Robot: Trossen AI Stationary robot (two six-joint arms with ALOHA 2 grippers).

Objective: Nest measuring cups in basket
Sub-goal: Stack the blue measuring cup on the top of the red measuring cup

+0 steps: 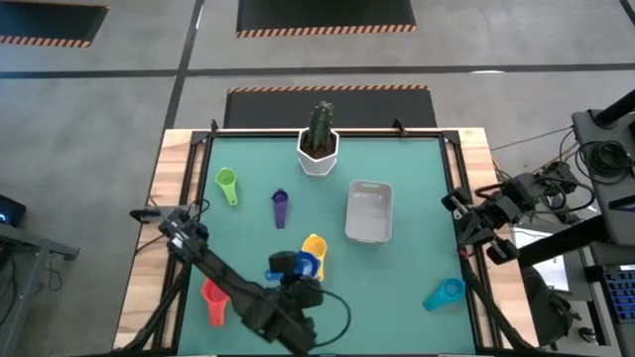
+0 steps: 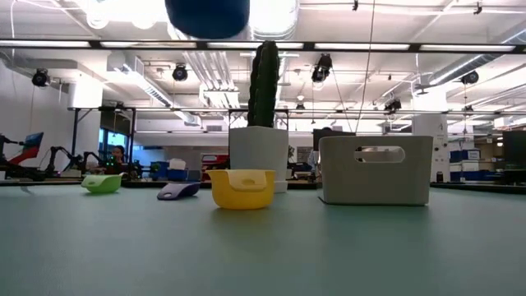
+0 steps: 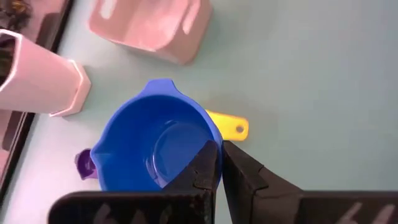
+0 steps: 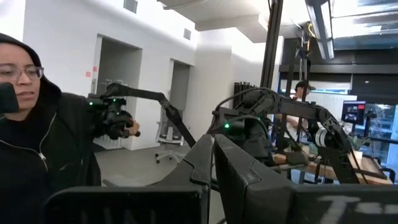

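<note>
My left gripper is shut on the blue measuring cup and holds it above the yellow cup, high over the table in the low view. The green cup, purple cup, red cup and teal cup lie apart on the mat. I cannot make out an orange cup. The grey-white basket stands right of centre on its base. My right gripper waits shut at the table's right edge. My left gripper pinches the blue cup's wall at the rim, on the side nearest the wrist, with one finger inside the bowl and the other outside. The fingers slant down from above. The cup is lifted clear, its mouth facing up.
A white hexagonal pot with a cactus stands at the far edge, just left of the basket. Open mat lies between the basket and the teal cup. A person shows beyond the table in the right wrist view.
</note>
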